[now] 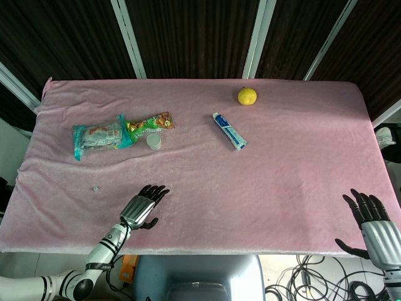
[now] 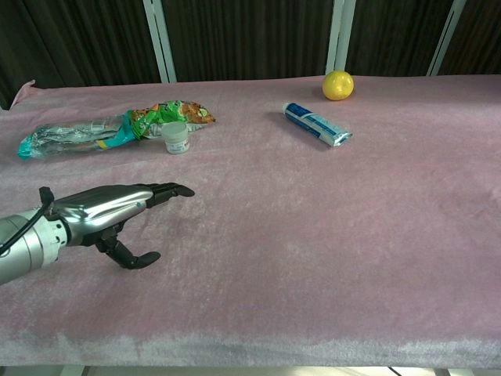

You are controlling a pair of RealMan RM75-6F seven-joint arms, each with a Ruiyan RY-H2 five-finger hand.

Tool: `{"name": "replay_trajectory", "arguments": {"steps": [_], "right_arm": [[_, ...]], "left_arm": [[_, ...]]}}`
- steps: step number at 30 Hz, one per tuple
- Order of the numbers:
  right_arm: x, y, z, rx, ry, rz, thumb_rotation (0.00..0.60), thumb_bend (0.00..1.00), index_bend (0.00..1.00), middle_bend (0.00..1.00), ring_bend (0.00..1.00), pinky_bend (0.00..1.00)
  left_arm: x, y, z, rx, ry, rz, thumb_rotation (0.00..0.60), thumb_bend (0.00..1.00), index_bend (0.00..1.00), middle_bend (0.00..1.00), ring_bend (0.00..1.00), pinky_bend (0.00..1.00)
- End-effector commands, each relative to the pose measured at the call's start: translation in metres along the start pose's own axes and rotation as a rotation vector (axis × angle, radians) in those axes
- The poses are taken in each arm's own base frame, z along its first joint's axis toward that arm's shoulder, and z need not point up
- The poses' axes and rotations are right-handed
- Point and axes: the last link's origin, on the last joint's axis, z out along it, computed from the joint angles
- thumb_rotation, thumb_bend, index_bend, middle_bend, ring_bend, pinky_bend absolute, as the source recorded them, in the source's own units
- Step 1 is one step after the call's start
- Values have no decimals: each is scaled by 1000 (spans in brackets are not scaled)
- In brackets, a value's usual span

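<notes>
Pink cloth [image 1: 282, 182] is covering the whole table. Left hand [image 1: 143, 207] is hovering flat, fingers spread, gripping nothing; jar [image 1: 154, 142] is sitting at its 12 o'clock, touching the snack bags [image 1: 119, 132]. Right hand [image 1: 369, 216] is idling open too.

Counter [image 1: 301, 163] covered by pink velvety cloth [image 1: 207, 188], wrinkled, edges hanging over front and left side. Back wall [image 1: 188, 31] dark brown slatted panels, split by white metal struts [image 1: 128, 37] slanting in head view. Grey-blue base [image 1: 200, 279] under counter front. Black cables [image 1: 313, 285] tangled on light floor [image 1: 282, 276], lower right. White shoe-like object [image 1: 385, 137] off right edge. Even, diffuse light, soft shadows. Chest view: same dark panels [image 2: 250, 35] behind cloth.
</notes>
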Motion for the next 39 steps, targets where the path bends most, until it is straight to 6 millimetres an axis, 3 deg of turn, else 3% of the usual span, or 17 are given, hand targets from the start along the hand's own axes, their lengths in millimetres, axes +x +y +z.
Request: {"name": "replay_trajectory", "arguments": {"steps": [1, 7, 11, 14, 21, 27, 39], "right_arm": [[1, -1, -2, 4, 1, 4, 600, 279, 0, 0, 0, 0], [2, -1, -3, 9, 5, 7, 600, 279, 0, 0, 0, 0], [2, 0, -4, 11, 0, 10, 600, 280, 0, 0, 0, 0], [2, 0, -6, 14, 0, 8, 600, 279, 0, 0, 0, 0], [3, 1, -7, -4, -3, 3, 600, 280, 0, 0, 0, 0], [6, 1, -6, -2, 14, 12, 600, 280, 0, 0, 0, 0], [6, 2, -6, -3, 19, 14, 600, 279, 0, 0, 0, 0]], "left_arm": [[0, 1, 0, -1, 7, -1, 600, 374, 0, 0, 0, 0], [9, -4, -2, 15, 68, 33, 600, 373, 0, 0, 0, 0], [24, -30, -7, 107, 145, 129, 600, 375, 15, 0, 0, 0], [34, -56, -12, 214, 162, 186, 600, 384, 109, 5, 0, 0], [51, -111, -24, 388, 172, 103, 600, 395, 367, 45, 0, 0], [44, -132, -22, 445, 177, 125, 600, 396, 423, 76, 6, 18], [30, -149, -23, 485, 138, 96, 600, 397, 443, 81, 8, 23]]}}
